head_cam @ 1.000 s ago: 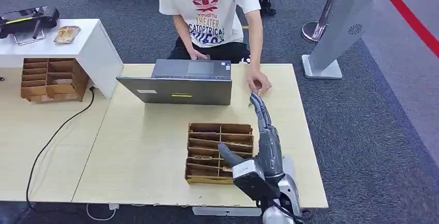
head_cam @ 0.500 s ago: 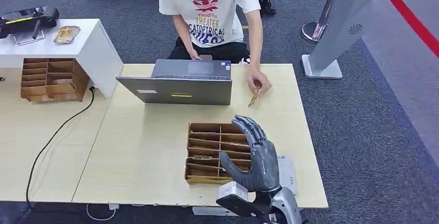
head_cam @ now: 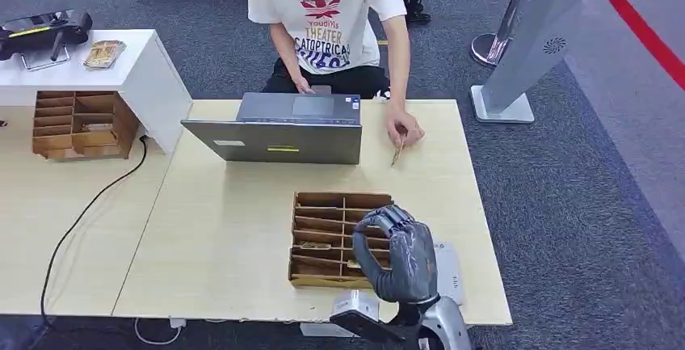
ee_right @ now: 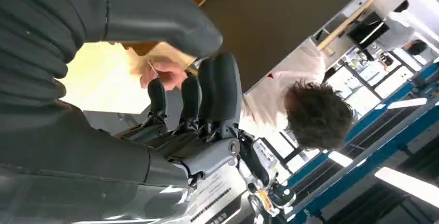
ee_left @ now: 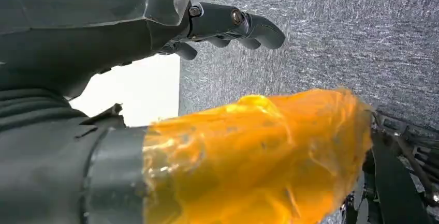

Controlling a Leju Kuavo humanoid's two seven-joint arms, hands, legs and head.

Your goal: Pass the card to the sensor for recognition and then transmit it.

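Tan card [head_cam: 397, 153]: pinched on edge in the person's hand [head_cam: 403, 132], its lower end at the table [head_cam: 226, 229], just beside the laptop's right end; well apart from the robot.
Right hand [head_cam: 397, 251]: over the table's near right edge, above the right end of the near organizer; fingers [head_cam: 389, 219] curled in toward the thumb, nothing in them. In the right wrist view the fingers [ee_right: 207, 92] stand bent together, with the person's hand and card seen past them.
Left hand [ee_left: 228, 25]: in the left wrist view it hangs over grey carpet beside a pale table edge; fingers bent, holding nothing; an orange wrap [ee_left: 253, 157] covers the part in front of the camera.
Near organizer [head_cam: 327, 237]: brown slotted tray on the table in front of the laptop; a few flat cards lie in its lower slots, the rest too small to tell.
Sensor [head_cam: 446, 263]: pale flat pad at the table's near right corner, partly under the right hand.
Laptop [head_cam: 279, 129]: grey, open toward the person [head_cam: 327, 18], who sits at the far side.
Far organizer [head_cam: 78, 124]: brown, on the left table, against a white stand [head_cam: 145, 75]; contents unclear.
Stand top: a small stack of cards [head_cam: 103, 52] and a black device [head_cam: 44, 28].
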